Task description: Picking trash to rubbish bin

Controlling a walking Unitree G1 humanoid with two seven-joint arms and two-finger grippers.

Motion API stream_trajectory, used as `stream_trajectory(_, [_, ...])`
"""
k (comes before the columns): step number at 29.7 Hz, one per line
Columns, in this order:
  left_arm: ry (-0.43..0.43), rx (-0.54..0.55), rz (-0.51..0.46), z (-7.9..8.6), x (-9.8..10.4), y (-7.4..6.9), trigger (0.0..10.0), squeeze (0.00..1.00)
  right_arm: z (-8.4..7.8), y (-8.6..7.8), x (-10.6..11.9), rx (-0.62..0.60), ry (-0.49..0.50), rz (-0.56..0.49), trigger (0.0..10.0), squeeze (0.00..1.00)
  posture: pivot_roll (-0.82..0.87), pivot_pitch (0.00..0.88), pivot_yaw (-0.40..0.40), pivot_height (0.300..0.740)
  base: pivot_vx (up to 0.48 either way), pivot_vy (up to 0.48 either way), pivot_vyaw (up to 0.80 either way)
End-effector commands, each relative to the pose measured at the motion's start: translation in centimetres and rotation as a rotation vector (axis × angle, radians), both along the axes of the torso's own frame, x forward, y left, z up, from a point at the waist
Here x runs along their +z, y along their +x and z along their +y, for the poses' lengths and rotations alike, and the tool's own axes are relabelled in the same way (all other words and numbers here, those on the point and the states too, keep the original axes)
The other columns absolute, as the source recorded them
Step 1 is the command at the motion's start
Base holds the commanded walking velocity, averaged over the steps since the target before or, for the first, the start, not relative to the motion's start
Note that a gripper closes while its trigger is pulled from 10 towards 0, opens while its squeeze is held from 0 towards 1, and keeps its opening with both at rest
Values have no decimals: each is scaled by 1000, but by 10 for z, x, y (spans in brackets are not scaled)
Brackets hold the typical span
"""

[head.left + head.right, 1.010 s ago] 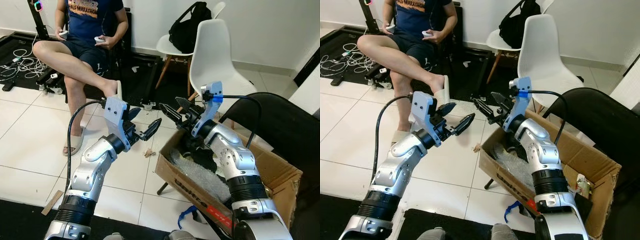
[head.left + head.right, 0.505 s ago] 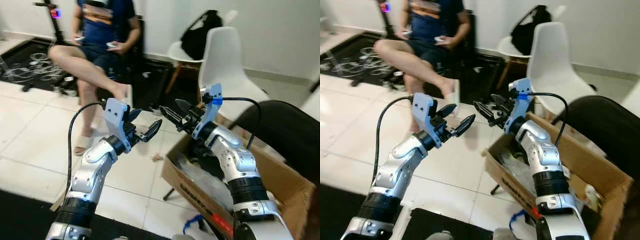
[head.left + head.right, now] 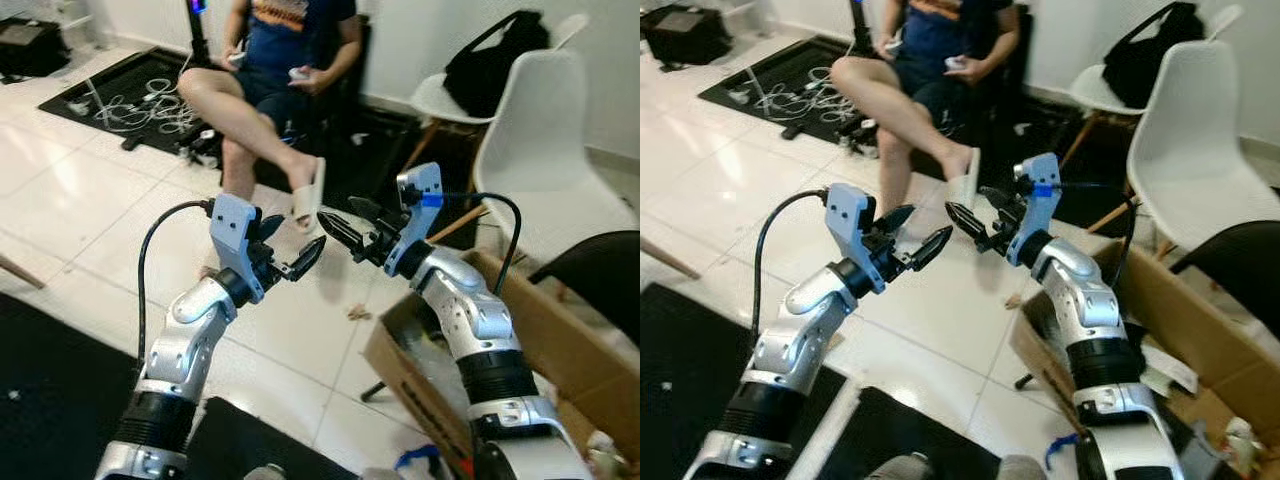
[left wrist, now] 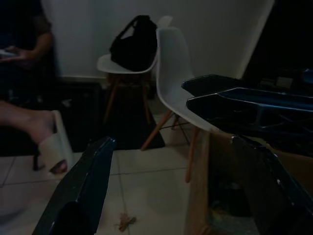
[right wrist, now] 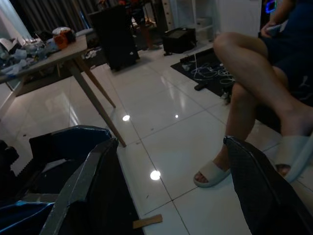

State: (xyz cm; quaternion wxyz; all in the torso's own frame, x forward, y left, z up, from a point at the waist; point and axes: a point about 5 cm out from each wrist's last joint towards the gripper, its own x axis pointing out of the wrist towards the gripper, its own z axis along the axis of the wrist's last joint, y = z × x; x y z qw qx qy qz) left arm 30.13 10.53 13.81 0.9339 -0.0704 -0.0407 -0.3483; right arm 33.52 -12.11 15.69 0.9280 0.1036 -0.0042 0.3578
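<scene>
Both arms are raised in front of me with nothing between the fingers. My left gripper (image 3: 295,240) is open, its fingers pointing right. My right gripper (image 3: 342,215) is open too, pointing left, tip to tip with the left one and a small gap apart. Low at my right stands an open cardboard box (image 3: 412,385) holding plastic wrap and other rubbish. A small brown scrap (image 3: 358,312) lies on the white tiles just left of the box, below both grippers; the scrap (image 4: 126,223) also shows small in the left wrist view.
A person (image 3: 290,60) sits ahead with crossed legs, one sandalled foot (image 3: 308,190) near the grippers. A white chair (image 3: 545,130), a chair with a black bag (image 3: 495,65) and a black chair (image 3: 600,270) stand at the right. Cables (image 3: 140,100) lie far left; a dark mat (image 3: 50,390) lies near left.
The camera has swung left, so the box, chairs and person have slid right in the picture. Both arms have swung with it, grippers still open.
</scene>
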Motion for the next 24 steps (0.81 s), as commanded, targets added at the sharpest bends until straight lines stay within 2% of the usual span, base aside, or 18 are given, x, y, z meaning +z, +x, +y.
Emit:
stream_trajectory(1, [3, -3, 4, 1, -2, -1, 10000, 0, 0, -1, 1, 0, 4, -8, 10000, 0, -26, 0, -43, 740, 0, 0, 800])
stream_trajectory(6, [2, -3, 4, 1, -2, -1, 10000, 0, 0, -1, 1, -2, 6, -9, 10000, 0, -26, 0, -43, 740, 0, 0, 800])
stream_trajectory(24, [1, 0, 7, 2, -2, 0, 10000, 0, -1, 1, 1, -22, 19, 8, 10000, 0, -26, 0, -42, 740, 0, 0, 0])
